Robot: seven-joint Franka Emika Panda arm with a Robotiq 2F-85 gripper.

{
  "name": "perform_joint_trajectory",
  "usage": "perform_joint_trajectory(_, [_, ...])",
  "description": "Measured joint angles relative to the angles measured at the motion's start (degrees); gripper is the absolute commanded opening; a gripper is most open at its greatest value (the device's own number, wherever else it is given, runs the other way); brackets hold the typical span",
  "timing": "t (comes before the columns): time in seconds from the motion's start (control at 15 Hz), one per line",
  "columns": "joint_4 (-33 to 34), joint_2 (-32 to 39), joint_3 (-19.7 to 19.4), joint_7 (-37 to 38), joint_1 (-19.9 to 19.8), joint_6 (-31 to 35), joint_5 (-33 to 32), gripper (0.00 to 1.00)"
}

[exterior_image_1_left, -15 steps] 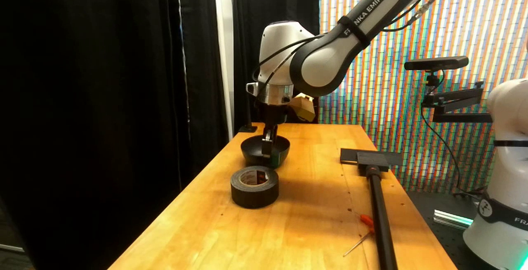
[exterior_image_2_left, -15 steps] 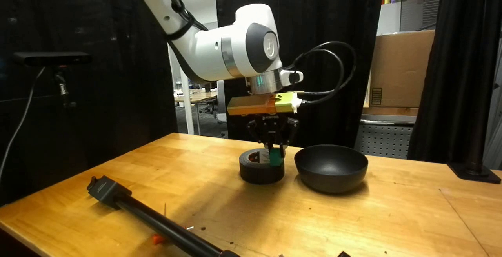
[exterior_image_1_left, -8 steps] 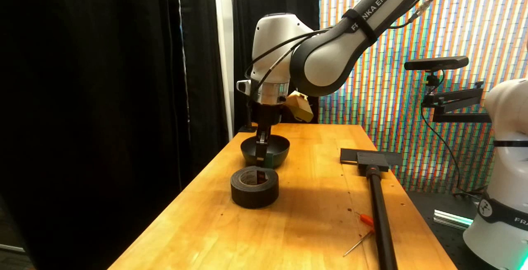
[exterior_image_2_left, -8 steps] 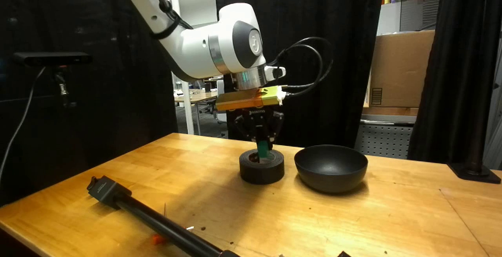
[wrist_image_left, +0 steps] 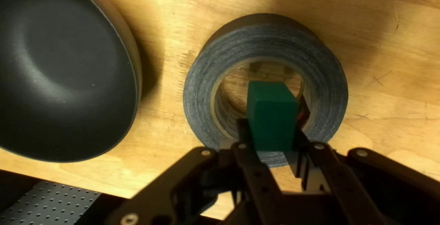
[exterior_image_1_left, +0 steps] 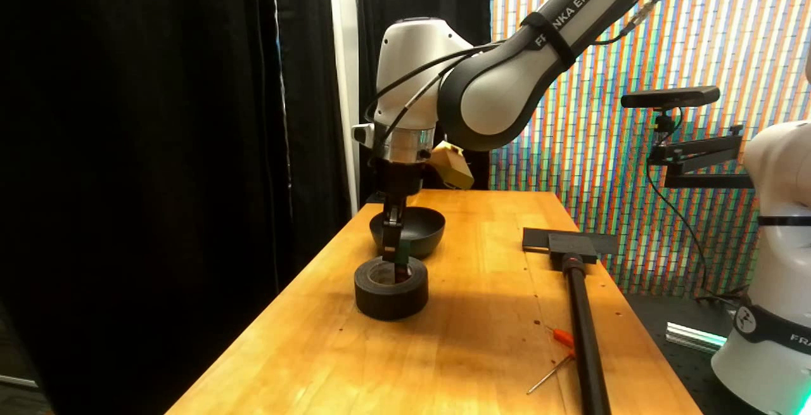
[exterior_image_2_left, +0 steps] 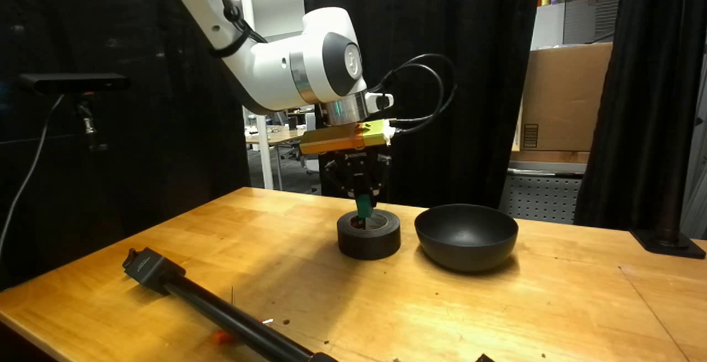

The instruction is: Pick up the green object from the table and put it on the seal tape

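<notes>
While gripper holds green block by opposite sides above tape roll, block looks light, stiff, hardly fragile; best hold: flat side faces

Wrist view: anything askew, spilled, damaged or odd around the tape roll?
Nothing looks spilled or damaged. The tape roll lies flat, the black bowl stands upright, and the hand grips the green block. One caution: the block appears over the roll's open centre, so released here it might drop inside.
</notes>
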Motion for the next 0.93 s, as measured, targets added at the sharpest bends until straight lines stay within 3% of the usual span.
perform_joint_trajectory(0.93, [4.72, 7.85, -0.11, -4.07, -0.75, -0.02, 0.39, 0.07])
